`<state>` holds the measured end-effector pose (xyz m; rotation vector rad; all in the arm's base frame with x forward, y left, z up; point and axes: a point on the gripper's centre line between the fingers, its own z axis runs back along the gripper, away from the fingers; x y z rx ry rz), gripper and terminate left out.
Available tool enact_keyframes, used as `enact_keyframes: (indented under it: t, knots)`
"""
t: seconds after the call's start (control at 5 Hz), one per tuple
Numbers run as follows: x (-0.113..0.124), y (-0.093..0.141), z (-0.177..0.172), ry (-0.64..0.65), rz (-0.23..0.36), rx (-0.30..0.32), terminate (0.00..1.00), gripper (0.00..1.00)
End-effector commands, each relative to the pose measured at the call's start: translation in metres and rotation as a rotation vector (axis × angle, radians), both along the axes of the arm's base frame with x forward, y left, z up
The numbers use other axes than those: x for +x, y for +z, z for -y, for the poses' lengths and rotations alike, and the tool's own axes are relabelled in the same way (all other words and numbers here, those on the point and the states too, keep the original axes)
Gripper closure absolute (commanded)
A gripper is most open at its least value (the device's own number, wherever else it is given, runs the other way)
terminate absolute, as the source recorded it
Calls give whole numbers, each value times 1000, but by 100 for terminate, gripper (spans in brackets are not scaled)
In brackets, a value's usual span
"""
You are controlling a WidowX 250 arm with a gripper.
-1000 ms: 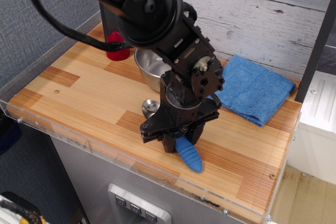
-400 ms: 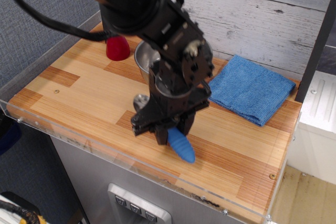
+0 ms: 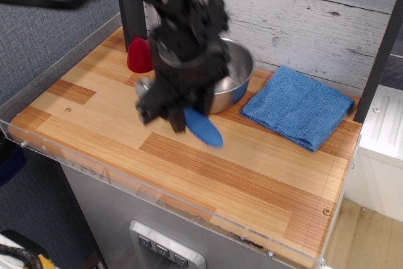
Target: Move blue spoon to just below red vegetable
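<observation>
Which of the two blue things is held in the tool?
The blue spoon, with its ribbed handle, is in the tool; the blue cloth lies flat apart.

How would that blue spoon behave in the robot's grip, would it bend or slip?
The blue spoon probably stays stiff: its thick handle juts straight out of the gripper without drooping. The ribbed handle likely helps against slipping. It looks light for its size, though the frame is blurred, so how firmly it is held is hard to judge.

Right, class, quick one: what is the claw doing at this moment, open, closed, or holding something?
Claw: closed on the blue spoon, carrying it above the table.
</observation>
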<state>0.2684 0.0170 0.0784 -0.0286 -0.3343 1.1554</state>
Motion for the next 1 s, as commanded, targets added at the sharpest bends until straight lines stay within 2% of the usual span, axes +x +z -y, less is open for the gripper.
enact_keyframes:
  t: [0.0,0.4,0.8]
  knots:
    - [8,50,-48,150,127,-8,0,100]
    - [12,36,-89,197,95,31,0,100]
    - [18,8,-115,186,27,90,0,100]
